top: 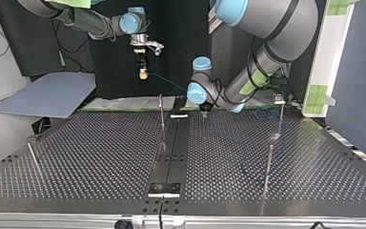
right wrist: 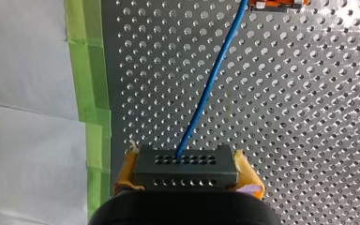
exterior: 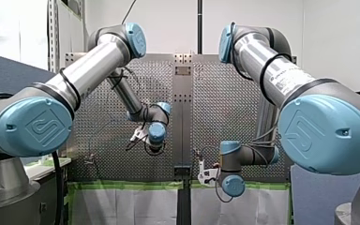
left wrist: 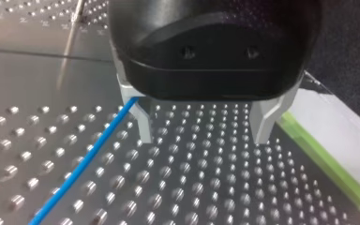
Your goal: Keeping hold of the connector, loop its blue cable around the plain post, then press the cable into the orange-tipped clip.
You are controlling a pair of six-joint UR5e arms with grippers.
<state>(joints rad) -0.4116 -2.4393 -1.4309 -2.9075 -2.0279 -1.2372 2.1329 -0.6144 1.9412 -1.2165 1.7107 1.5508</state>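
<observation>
Fingers point(right wrist: 124, 174) with yellow pads, those of the right gripper point(right wrist: 186, 157), are clenched on both sides of the grey connector point(right wrist: 187, 172), which is held raised above the perforated table point(right wrist: 309, 122) near its green-taped edge point(right wrist: 93, 93). From the connector the blue cable point(right wrist: 211, 89) is led straight ahead, passing just beside the orange-tipped clip point(right wrist: 281, 3). Metal fingers point(left wrist: 143, 124) of the left gripper point(left wrist: 204, 126) are spread, grasping nothing; the cable is seen just outside one of them. In the top view the right arm is bent with its gripper pointed downward, while the left gripper is held close over the table beside the central strip point(top: 174, 143), near a slim post point(top: 161, 112). Open perforated surface is left from there to the table's opposite edge.
</observation>
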